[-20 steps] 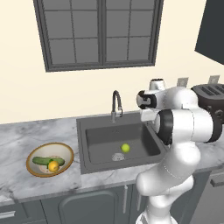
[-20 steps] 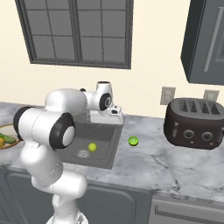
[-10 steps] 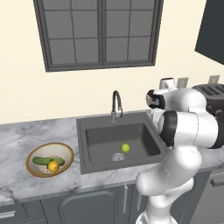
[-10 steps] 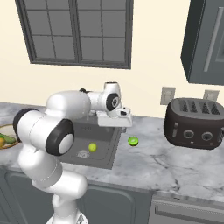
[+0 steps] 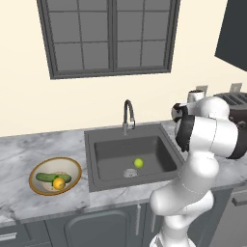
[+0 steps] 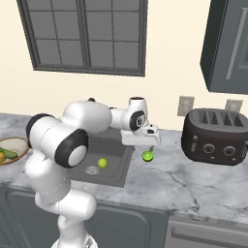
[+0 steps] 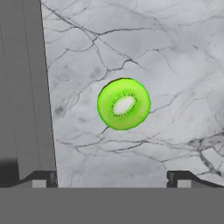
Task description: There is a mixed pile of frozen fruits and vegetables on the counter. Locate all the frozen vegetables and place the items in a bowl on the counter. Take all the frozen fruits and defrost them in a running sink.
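Note:
A bright green fruit (image 7: pixel 124 103) with a pale centre lies alone on the marble counter (image 6: pixel 193 179), just right of the sink (image 6: pixel 109 162). My gripper (image 6: pixel 151 144) hangs directly above it, open, and the fruit sits between and ahead of the two fingertips (image 7: pixel 181 178) in the hand view. The yellow-green fruit (image 5: pixel 138 163) rests in the sink basin near the drain. At the far left, the golden-rimmed bowl (image 5: pixel 36 169) holds the dark green cucumber (image 5: pixel 48 177) and the yellow-orange round item (image 5: pixel 59 183).
The sink's dark rim (image 7: pixel 26 87) runs along the left of the hand view, close to the fruit. A dark toaster (image 6: pixel 215 136) stands on the counter to the right. The curved faucet (image 5: pixel 128 113) rises behind the basin.
My arm has swung right from over the sink basin to above the green fruit on the counter. The fruits and the bowl have stayed put.

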